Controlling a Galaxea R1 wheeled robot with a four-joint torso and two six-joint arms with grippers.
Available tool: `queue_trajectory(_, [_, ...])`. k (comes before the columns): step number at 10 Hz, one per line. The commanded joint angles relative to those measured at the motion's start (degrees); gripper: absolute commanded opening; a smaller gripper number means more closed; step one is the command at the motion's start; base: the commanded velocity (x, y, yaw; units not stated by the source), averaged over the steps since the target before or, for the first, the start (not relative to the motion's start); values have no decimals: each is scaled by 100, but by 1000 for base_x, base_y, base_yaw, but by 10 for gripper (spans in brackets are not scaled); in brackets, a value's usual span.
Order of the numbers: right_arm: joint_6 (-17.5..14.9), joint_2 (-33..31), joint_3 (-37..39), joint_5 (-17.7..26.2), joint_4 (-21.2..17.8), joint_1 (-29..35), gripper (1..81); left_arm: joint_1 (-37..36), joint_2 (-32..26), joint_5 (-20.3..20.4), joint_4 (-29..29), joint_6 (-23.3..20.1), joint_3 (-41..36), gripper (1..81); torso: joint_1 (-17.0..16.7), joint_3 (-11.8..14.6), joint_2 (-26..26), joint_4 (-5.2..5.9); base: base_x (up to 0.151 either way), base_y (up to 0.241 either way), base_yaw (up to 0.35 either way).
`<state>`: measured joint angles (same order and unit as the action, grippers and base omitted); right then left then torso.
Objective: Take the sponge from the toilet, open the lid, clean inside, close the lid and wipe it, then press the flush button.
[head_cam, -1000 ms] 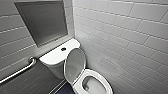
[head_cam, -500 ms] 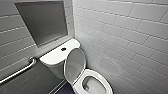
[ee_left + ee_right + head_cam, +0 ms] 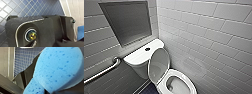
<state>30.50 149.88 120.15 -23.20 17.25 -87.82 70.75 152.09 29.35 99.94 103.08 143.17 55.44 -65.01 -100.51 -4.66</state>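
Sponge (image 3: 58,68) sits clamped in right gripper (image 3: 49,92); left gripper state can't tell. Lid (image 3: 158,63) up. Sponge looks soft, light, squashy: grip at the waist, firmly, likely won't slip.

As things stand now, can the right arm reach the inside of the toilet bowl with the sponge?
Probably yes. The lid stands raised, so the toilet bowl lies open with nothing over it, and the sponge sits close before the right wrist camera. The arm's distance from the bowl I cannot tell.
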Motion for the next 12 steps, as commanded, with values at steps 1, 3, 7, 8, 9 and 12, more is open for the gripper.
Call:
queue_trajectory(1, [9,-114,-19,237,209,-21,10,145,463,-246,158,1,870,811,0,0,0,0,0,0,0])
queue_trajectory(3, [-35,-62,7,245,217,-12,10,189,857,-325,183,-7,1572,811,0,0,-2,0,0,0,0])
queue_trajectory(7, [-35,-17,16,272,288,-21,10,373,1491,-676,193,-157,2295,811,0,4,-2,0,0,0,0])
queue_trajectory(8, [-35,35,86,281,288,-21,10,540,1571,-782,298,-157,2295,811,0,6,-2,0,0,0,0])
queue_trajectory(9, [-35,105,183,289,288,-12,10,664,1632,-913,421,-157,2304,811,0,6,-2,0,0,0,0])
queue_trajectory(12, [8,211,368,395,288,-12,10,857,1702,-1266,430,-175,2321,811,0,9,-4,0,0,0,0])
